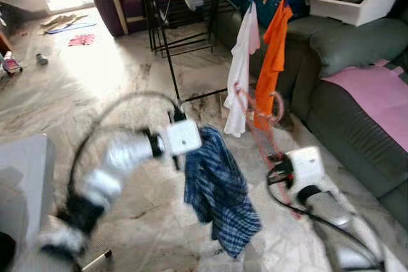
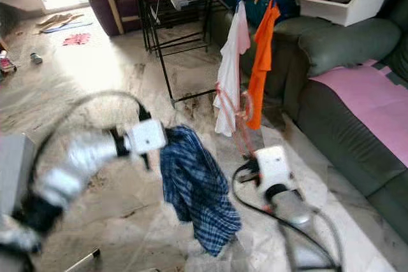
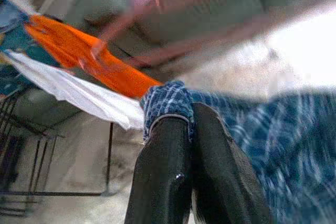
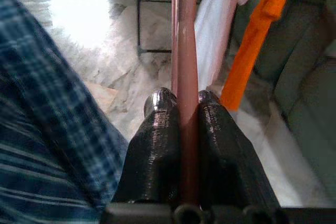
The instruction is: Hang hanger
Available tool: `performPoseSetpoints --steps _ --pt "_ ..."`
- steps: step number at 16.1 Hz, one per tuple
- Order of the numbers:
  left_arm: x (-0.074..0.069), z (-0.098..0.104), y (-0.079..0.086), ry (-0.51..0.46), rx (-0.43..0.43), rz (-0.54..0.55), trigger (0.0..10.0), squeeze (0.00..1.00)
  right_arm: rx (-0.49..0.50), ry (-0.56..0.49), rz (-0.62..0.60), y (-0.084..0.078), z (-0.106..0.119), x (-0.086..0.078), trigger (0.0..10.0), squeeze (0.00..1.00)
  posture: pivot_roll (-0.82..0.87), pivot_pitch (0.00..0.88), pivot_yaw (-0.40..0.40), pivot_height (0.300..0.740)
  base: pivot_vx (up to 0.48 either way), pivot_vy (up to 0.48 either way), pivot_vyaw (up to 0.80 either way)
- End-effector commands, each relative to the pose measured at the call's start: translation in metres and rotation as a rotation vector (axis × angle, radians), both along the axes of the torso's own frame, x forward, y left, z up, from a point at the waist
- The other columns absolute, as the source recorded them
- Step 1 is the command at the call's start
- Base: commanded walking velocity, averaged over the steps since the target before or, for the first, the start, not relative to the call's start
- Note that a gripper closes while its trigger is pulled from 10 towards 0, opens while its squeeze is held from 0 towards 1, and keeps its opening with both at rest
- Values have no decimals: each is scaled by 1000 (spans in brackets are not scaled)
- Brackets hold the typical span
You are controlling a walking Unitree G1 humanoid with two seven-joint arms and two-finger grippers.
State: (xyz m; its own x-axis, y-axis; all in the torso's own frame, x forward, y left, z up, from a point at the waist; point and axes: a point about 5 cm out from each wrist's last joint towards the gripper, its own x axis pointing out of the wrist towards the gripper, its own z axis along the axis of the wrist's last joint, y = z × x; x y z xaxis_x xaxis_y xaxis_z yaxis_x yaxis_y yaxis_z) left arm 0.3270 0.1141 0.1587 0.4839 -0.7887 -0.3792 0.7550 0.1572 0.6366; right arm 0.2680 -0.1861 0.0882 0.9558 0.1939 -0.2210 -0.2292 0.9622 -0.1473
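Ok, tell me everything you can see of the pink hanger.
The pink hanger looks like thin, smooth plastic, salmon pink. The right gripper is shut on one of its bars, which runs straight out between the black fingers. From the head views its blurred frame rises towards the white shirt and orange shirt on the drying rack. No garment hangs on it.

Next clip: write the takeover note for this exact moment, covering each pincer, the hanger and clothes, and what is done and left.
Left pincer: shut on the blue plaid shirt, which dangles above the floor.
Right pincer: shut on the pink hanger, held upright.
Drying rack stands ahead; a white shirt and orange shirt already hang there.
Done: both items picked up.
Left: put shirt on hanger, hang it on the rack.
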Motion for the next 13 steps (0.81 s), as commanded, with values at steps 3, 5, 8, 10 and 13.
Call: performPoseSetpoints --steps 3,5,8,10,13 --pt "14 0 13 -78 249 -103 10000 0 -30 -28 -25 -18 8 7 10000 0 -17 6 60 740 0 0 0" --pt "31 3 21 -194 457 -113 10000 0 -34 -33 -36 -20 8 8 10000 0 -25 0 64 740 0 0 0" --pt "34 -1 37 -115 711 -213 10000 0 -40 -22 -6 -13 3 3 10000 0 -27 0 60 740 0 0 0" --pt "36 -10 65 -50 1011 -234 10000 0 -39 -16 2 -11 1 3 10000 0 -25 0 59 740 0 0 0" --pt "59 10 89 -198 1255 -39 10000 0 -38 -20 18 -5 1 7 10000 0 -35 0 59 740 0 0 0"
